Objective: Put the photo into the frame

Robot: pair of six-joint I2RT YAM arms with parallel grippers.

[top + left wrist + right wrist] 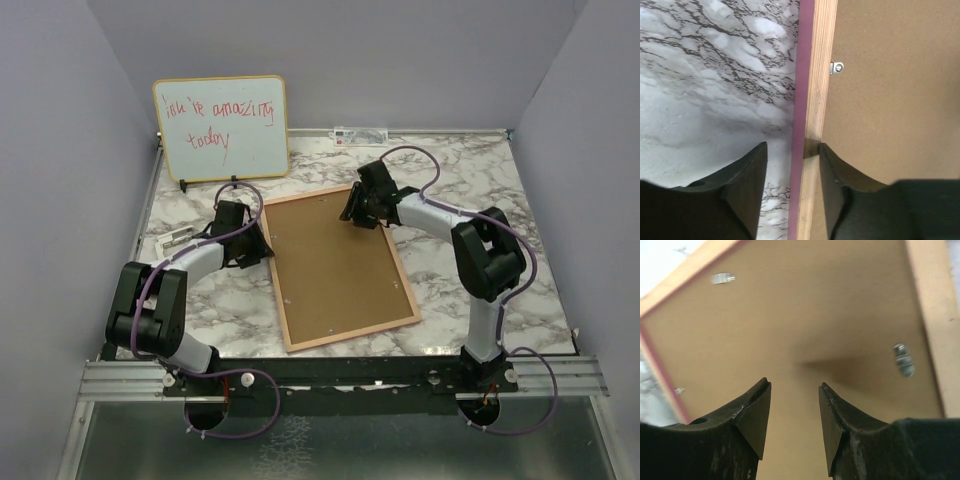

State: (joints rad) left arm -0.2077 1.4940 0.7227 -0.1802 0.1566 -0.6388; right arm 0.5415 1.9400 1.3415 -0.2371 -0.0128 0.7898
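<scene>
Pale wood with a pinkish outer face runs straight between the fingers of the left pincer [792, 150], which stand apart, astride the long side of the frame [815, 100]. The finger [837, 180] on the board side sits close against the inner edge of the wood. The other finger [747, 175] stands clear of the pink face, over the marble table [715, 75]. Just ahead of the fingertips, on the inner side, a small metal clip [837, 67] reaches from the wood onto the brown backing board [890, 100].

The right pincer [794, 385] also has its fingers apart, with nothing between them. It hangs over the backing board near the frame's far corner, and its shadow falls on the brown surface just ahead. Whether it touches the board cannot be told. A metal clip [904, 360] lies ahead and to one side of it beside the wood border, and another [723, 278] lies farther ahead near the opposite border.

From above, the frame lies flat with its back up, slightly turned, between the two pincers, the left [255, 245] at its long side and the right [355, 212] over its far end. Beyond the left pincer a whiteboard [222, 127] with red handwriting stands at the back of the table.
</scene>
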